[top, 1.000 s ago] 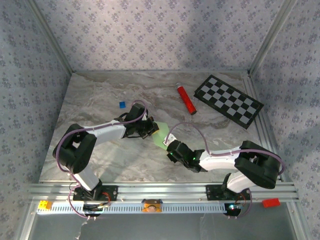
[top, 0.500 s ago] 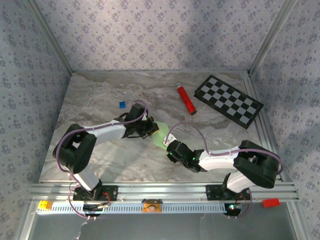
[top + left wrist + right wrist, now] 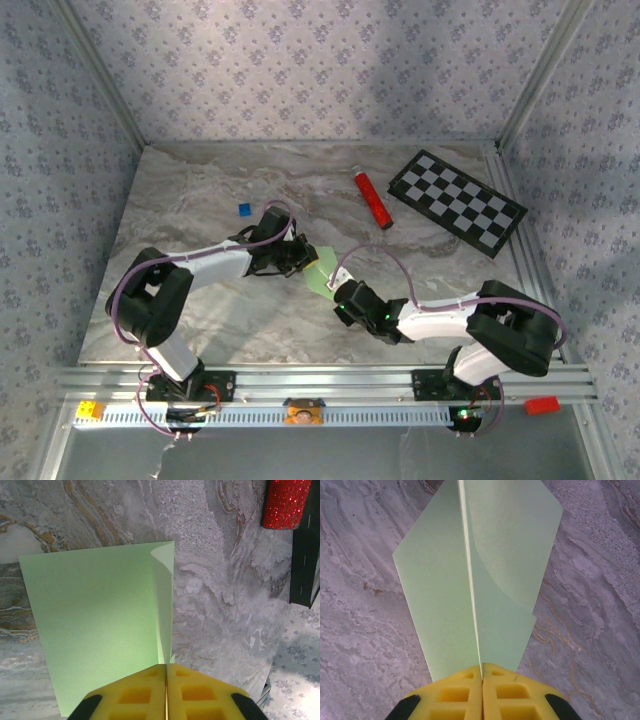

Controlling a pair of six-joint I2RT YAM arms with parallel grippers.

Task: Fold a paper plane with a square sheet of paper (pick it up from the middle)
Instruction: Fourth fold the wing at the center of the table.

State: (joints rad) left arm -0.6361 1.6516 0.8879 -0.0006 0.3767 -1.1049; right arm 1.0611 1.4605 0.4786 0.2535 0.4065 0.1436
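Two end effectors [image 3: 166, 672] [image 3: 481, 672] at paper [image 3: 100, 620] edges

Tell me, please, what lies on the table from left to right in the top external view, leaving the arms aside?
blue square → green paper → red tube → checkerboard

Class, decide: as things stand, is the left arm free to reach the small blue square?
Probably not yet: the left gripper is shut on the green paper, which the right gripper also pinches. The blue square lies near, across open table.
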